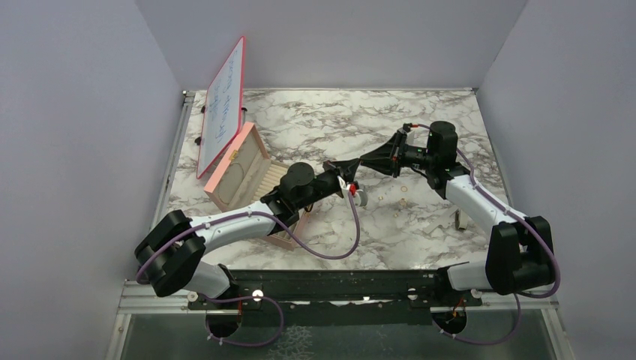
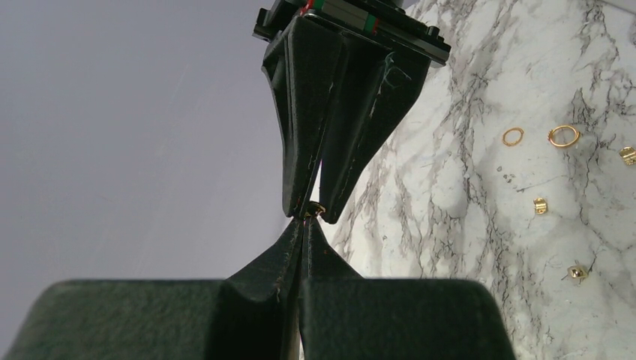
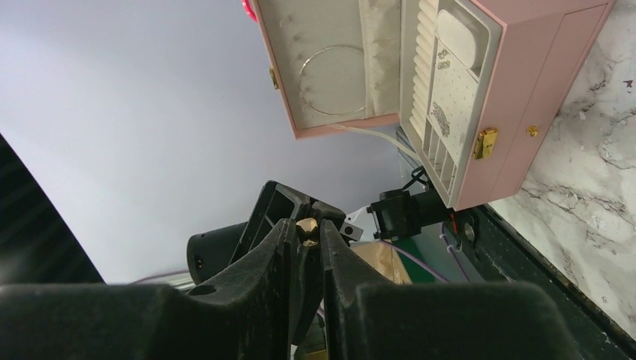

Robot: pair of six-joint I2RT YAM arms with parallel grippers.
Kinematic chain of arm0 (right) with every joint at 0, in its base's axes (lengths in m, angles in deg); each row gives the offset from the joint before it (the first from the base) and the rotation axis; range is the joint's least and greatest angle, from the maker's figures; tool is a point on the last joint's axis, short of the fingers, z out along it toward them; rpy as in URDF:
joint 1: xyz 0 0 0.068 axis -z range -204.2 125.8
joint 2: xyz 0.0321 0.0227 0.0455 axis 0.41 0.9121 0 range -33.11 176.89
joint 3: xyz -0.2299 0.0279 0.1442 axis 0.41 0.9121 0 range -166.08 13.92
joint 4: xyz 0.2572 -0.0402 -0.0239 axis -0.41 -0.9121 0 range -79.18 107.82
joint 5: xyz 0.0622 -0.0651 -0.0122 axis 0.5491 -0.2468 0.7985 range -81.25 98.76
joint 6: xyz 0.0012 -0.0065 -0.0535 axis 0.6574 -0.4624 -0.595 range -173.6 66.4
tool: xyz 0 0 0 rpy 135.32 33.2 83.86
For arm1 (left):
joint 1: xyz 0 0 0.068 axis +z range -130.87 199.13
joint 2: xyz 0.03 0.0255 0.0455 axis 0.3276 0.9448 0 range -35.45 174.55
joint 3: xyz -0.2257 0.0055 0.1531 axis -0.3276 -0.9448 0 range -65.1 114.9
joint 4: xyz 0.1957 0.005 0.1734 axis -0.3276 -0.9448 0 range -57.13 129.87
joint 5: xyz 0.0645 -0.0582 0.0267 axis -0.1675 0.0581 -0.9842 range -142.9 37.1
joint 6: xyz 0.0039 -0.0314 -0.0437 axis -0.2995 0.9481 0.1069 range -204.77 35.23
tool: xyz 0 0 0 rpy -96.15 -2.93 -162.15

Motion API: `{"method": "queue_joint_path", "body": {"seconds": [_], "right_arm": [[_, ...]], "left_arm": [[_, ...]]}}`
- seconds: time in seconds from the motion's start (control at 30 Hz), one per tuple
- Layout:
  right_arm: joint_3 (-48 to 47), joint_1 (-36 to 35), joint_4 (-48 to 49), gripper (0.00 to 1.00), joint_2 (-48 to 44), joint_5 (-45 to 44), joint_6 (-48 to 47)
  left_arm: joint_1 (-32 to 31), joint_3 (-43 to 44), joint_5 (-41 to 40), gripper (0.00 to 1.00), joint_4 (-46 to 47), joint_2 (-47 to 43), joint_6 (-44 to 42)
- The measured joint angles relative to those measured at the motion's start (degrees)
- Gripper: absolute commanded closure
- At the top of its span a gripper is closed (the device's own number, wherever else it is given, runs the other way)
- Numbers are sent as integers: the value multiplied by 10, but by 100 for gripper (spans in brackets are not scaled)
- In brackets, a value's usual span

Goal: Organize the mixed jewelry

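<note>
though the whiteboard (image 1: pixel 223 105) is illegible, right tool (image 3: pixel 306 229) is closing around gold stud (image 3: pixel 306 225), left tool (image 2: pixel 304 227) pressed together.

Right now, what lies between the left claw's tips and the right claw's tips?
A tiny gold piece, right where the left claw and right claw meet tip to tip; nothing else. Both wrist views show it.

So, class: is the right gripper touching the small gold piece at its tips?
Still closing on it. The right wrist view shows the gold piece between the two still-open fingertips of the right gripper, not yet pinched.
</note>
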Motion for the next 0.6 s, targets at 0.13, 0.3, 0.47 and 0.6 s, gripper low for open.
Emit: {"method": "queue_joint_path", "body": {"seconds": [0.13, 0.3, 0.47, 0.6], "right_arm": [[0, 0, 0, 84, 1, 3, -2], [0, 0, 0, 91, 1, 3, -1], [0, 0, 0, 92, 1, 2, -2], [0, 0, -6, 92, 1, 2, -21]], "left_arm": [[0, 0, 0, 100, 0, 4, 0], [0, 1, 0, 100, 0, 4, 0], [0, 1, 0, 79, 0, 4, 9], [2, 2, -4, 50, 0, 2, 29]]}}
